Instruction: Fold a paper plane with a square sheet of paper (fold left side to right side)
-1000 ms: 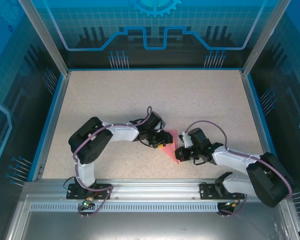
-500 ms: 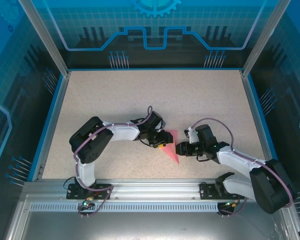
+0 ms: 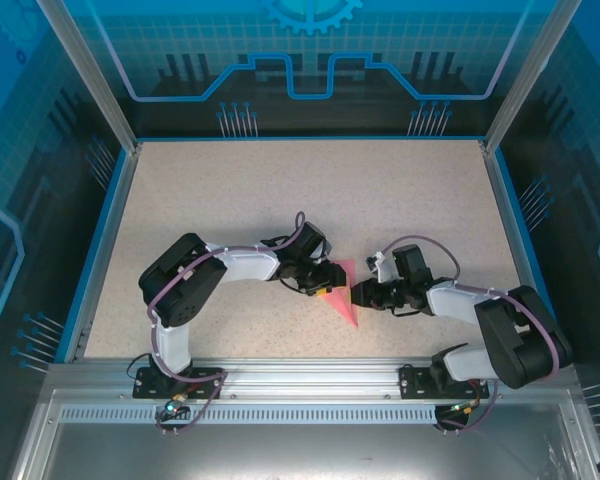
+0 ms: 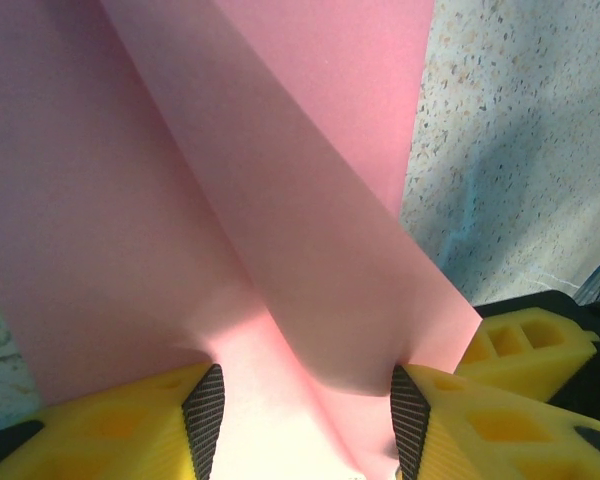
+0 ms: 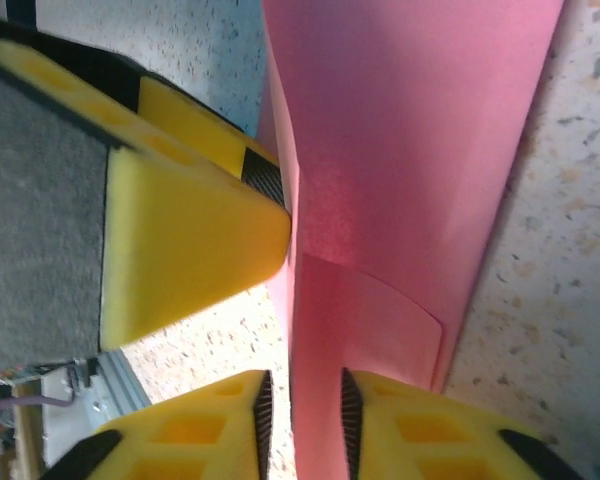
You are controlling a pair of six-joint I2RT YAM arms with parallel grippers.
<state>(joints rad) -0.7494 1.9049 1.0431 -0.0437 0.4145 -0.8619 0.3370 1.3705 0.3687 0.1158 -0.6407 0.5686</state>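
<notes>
The square sheet of paper (image 3: 347, 311) is salmon pink and lies near the table's front middle, folded into a narrow shape that points toward the near edge. My left gripper (image 3: 325, 283) reaches it from the left. In the left wrist view the paper (image 4: 280, 200) bulges up in a ridge, loose between the two pads of the left gripper (image 4: 308, 425). My right gripper (image 3: 359, 296) comes in from the right. Its jaws (image 5: 307, 425) stand a little apart round a raised fold (image 5: 410, 150). That fold touches the right pad, while table shows beside the left pad.
The speckled table (image 3: 310, 190) stretches far behind the arms, bounded by a blue rim (image 3: 105, 240) and glass walls. An aluminium rail (image 3: 300, 375) runs along the near edge. A yellow finger of the left gripper (image 5: 180, 220) sits close to the right gripper.
The right gripper shifted a little at the paper's right side, with its jaws opening and then narrowing round the fold. The left gripper and the paper stayed put.
</notes>
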